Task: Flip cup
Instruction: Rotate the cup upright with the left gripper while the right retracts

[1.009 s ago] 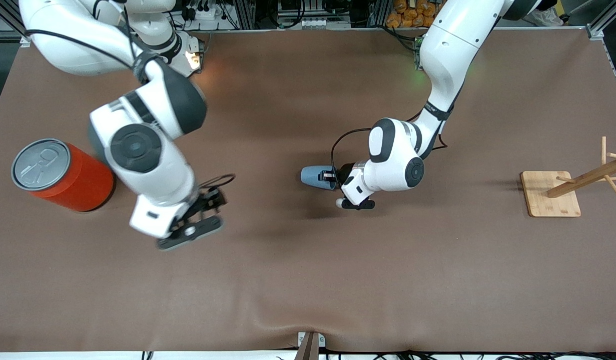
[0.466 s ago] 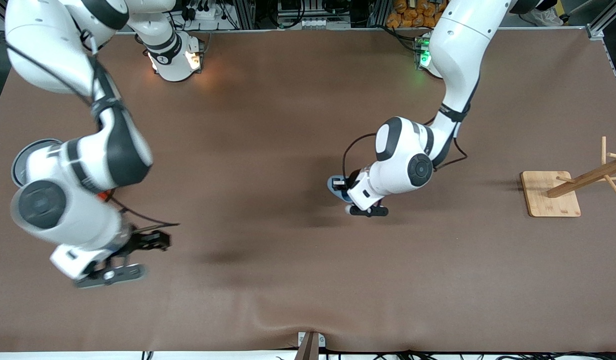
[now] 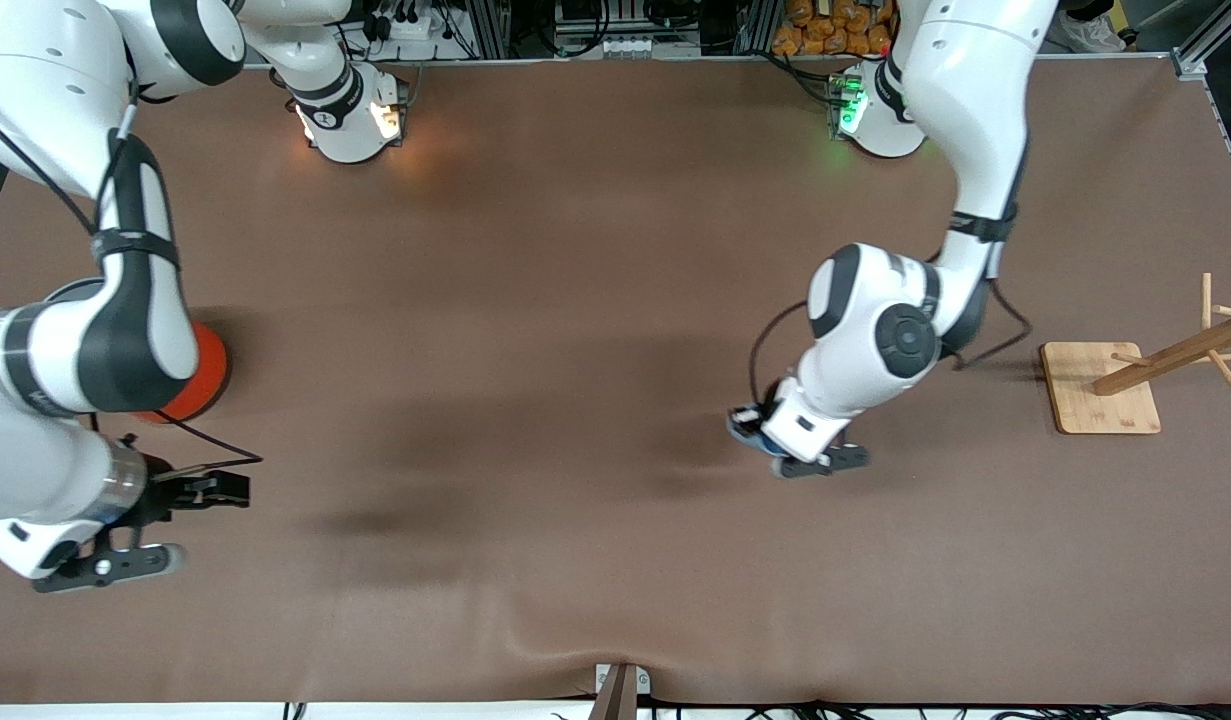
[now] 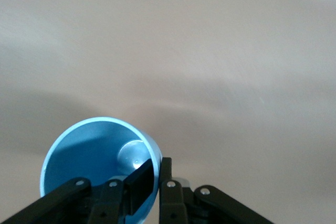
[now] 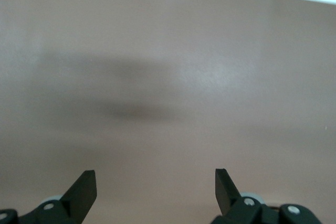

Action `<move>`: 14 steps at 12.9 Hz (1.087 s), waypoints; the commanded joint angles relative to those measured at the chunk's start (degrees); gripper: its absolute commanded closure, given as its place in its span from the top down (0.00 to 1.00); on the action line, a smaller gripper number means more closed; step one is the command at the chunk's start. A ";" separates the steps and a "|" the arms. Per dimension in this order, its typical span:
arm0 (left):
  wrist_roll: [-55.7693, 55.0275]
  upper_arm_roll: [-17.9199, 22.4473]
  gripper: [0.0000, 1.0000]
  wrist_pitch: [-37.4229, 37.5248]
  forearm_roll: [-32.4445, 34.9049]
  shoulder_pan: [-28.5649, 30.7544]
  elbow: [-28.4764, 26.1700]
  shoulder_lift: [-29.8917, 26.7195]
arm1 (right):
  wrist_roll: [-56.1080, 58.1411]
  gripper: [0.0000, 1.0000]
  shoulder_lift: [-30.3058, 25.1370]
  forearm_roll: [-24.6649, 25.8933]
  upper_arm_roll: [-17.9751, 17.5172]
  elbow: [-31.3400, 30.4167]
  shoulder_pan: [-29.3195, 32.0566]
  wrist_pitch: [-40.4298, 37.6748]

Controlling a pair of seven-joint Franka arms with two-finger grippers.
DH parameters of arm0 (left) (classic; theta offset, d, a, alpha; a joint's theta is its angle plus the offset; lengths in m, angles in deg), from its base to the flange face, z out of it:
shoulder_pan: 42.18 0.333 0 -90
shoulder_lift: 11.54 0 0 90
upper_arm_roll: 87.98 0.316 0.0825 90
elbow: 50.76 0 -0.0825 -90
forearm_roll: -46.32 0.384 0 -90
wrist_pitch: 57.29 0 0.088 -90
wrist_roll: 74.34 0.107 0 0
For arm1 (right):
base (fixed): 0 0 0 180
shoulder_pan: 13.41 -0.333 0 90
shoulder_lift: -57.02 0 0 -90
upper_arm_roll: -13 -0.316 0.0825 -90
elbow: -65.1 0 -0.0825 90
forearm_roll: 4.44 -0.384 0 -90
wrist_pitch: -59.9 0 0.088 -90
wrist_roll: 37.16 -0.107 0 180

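The light-blue cup [image 4: 94,156] is pinched by its rim in my left gripper [image 4: 157,174], one finger inside and one outside. Its darker blue inside faces the wrist camera. In the front view only a sliver of the cup [image 3: 747,432] shows under the left hand, and my left gripper [image 3: 757,425] is over the table's middle, toward the left arm's end. My right gripper [image 3: 215,490] is open and empty over the right arm's end of the table. In the right wrist view it [image 5: 155,187] has only bare table between its fingers.
The orange-red can [image 3: 203,372] stands at the right arm's end, mostly hidden by the right arm. A wooden rack on a bamboo base [image 3: 1100,388] stands at the left arm's end. The brown table cover [image 3: 575,300] is wrinkled near the front edge.
My left gripper has carried the cup toward the left arm's end and nearer the front camera, turning it. My right arm has swung away toward its own end.
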 commanded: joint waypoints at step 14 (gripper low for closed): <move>-17.31 4.19 0.00 -9.49 32.38 6.55 1.51 8.05 | -15.41 1.00 -37.26 -9.18 13.22 -37.04 -4.10 -4.04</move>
